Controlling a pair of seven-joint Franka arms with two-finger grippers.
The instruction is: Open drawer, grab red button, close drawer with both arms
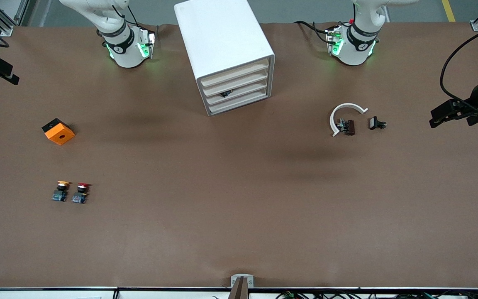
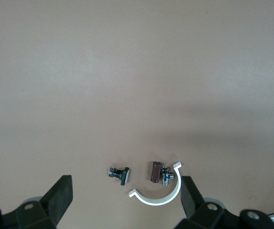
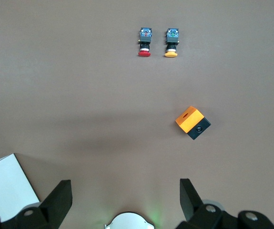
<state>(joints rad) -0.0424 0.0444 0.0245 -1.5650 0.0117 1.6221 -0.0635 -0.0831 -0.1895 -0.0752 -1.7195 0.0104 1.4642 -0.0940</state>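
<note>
Both grippers hang high with fingers spread wide, holding nothing: the left gripper over a white curved clip, the right gripper over bare table. Below the right one, the red button lies beside an orange-yellow button, an orange cube between them and the gripper. The cabinet has every drawer shut.

Left arm: raised high over its end of the table
Left tool: fingers spread wide, empty
Right arm: raised high over its end
Right tool: fingers spread wide, empty
</note>
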